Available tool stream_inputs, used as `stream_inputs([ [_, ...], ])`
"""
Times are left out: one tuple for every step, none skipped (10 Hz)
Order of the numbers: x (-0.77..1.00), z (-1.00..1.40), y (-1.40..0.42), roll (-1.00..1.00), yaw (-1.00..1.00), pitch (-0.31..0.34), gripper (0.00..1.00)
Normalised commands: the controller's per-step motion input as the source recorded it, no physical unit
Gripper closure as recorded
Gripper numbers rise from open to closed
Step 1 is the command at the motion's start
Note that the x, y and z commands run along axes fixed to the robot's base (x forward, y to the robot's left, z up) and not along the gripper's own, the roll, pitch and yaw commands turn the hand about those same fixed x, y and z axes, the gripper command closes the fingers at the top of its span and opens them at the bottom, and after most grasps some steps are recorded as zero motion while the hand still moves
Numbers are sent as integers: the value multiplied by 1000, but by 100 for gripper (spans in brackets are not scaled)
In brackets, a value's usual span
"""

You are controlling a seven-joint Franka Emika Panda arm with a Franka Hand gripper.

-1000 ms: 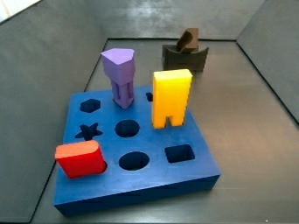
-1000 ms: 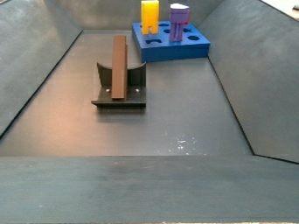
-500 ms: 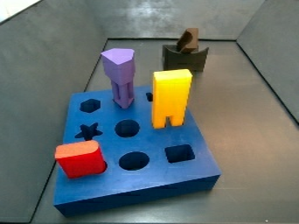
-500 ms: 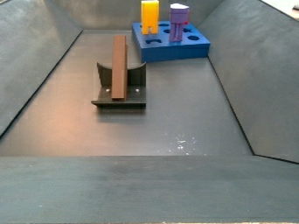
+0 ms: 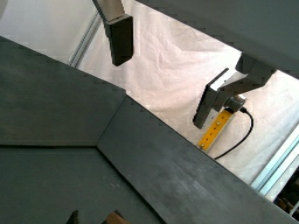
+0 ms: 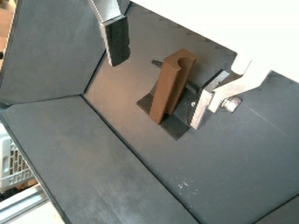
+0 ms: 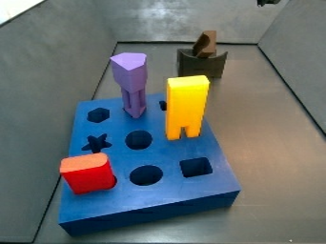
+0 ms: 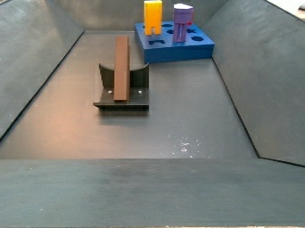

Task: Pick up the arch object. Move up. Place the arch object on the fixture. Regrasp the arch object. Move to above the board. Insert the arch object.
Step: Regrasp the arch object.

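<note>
The slim brown arch object [image 6: 172, 83] lies in the scooped top of the dark fixture [image 6: 177, 122] on the bin floor. It shows in both side views [image 7: 205, 43] [image 8: 120, 62], resting on the fixture [image 7: 201, 64] [image 8: 121, 96]. My gripper [image 6: 163, 70] is open and empty, well above the arch object, which sits between and below the two fingers. In a wrist view the gripper [image 5: 167, 74] shows against white cloth. Only a dark tip [image 7: 268, 2] of it shows in a side view. The blue board [image 7: 152, 195] [image 8: 179, 52] lies apart from the fixture.
On the board stand a purple post [image 7: 129, 81] [image 8: 183, 20], a tall yellow block [image 7: 186, 105] [image 8: 154, 15] and a red block [image 7: 87, 172]. Grey sloping walls [image 8: 36, 80] enclose the floor. A yellow tape and cable [image 5: 212, 131] hang outside the bin.
A dark tip of the gripper has come into a side view at its top edge. The arch object, fixture and board have not moved.
</note>
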Motion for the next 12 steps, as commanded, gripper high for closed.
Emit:
stream_inputs([
  [814,-24,-72,177,178,-6,0],
  [814,-24,-71,177,152,-6,0],
  [813,-25,-69,177,124,-4,0],
  [811,-28,-66,176,104,-1,0],
  [805,-33,-63,171,92,8,0],
  [800,-37,-61,167,83,15,0],
  [795,-40,-61,162,80,21,0],
  [784,-40,-61,153,80,35,0],
  [777,-41,-61,146,82,44,0],
  [772,-42,-58,142,83,51,0],
  [770,-42,-56,141,84,53,0],
  [769,-41,-56,140,85,56,0],
])
